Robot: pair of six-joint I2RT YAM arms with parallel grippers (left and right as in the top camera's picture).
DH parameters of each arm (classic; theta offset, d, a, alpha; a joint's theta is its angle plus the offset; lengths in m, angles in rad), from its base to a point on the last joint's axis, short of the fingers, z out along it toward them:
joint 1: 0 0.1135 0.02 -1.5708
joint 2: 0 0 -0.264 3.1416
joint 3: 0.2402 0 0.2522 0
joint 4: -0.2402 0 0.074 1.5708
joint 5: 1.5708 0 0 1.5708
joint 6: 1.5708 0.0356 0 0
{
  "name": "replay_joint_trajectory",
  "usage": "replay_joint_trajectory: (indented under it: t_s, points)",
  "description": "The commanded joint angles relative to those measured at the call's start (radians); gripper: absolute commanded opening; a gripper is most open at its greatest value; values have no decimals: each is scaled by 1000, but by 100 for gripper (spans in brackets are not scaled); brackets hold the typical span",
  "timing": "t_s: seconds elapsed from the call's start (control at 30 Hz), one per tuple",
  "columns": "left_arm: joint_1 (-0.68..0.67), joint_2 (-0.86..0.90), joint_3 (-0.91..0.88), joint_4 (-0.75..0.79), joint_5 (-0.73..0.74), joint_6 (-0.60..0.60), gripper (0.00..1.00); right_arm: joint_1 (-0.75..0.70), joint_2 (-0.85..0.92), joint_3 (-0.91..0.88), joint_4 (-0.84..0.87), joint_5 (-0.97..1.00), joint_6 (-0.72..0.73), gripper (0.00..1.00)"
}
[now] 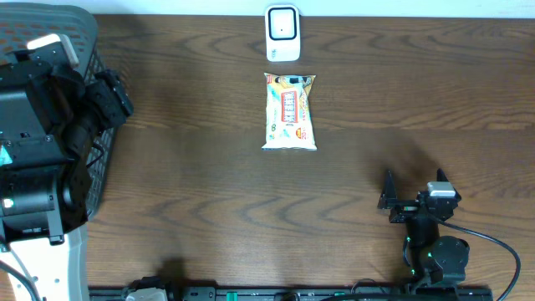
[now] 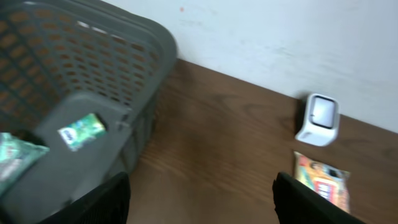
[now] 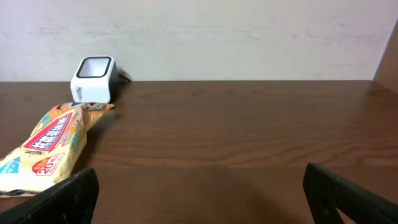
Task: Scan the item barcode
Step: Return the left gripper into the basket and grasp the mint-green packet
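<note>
Snack packet (image 1: 290, 111) lies flat mid-desk (image 1: 209, 192), long axis toward the white scanner (image 1: 282, 33), which stands just beyond its top end at the far edge. Grey basket (image 1: 88, 50) sits at far left with green packets inside it. Left jaws are by the basket's right side, spread, empty. Right jaws are low at front right, spread wide, empty, well apart from the packet. Right wrist view sees scanner unobstructed, packet partly cut off at the left edge.

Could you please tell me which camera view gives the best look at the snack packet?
The overhead view: the snack packet lies whole and flat, printed face up, close to the white scanner. The right wrist view shows it obliquely at the left edge; the left wrist view catches only a blurred part at the lower right.
</note>
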Motion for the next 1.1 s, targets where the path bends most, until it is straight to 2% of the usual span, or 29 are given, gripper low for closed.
replay_joint_trajectory:
  t_s: [0.0,0.13,0.23,0.27,0.37,0.7,0.8,1.0,1.07]
  points:
    - [5,3,7,6,-102,35,72,4,-6,-2,-4,-1,13,99]
    - [5,14,7,7,-179,39,72,4,-6,-2,-4,-1,13,99]
    - [10,27,7,35,-346,41,72,4,-6,-2,-4,-1,13,99]
    - [23,34,7,60,-398,78,72,4,-6,-2,-4,-1,13,99]
    - [79,56,7,99,-405,155,72,4,-6,-2,-4,-1,13,99]
    - [379,243,7,16,-405,167,72,4,-6,-2,-4,-1,13,99]
    - [404,312,6,1,-405,264,72,4,-6,-2,-4,-1,13,99]
    - [426,468,4,2,-407,319,72,4,-6,-2,-4,-1,13,99]
    - [428,533,2,-2,-446,415,72,4,-6,-2,-4,-1,13,99]
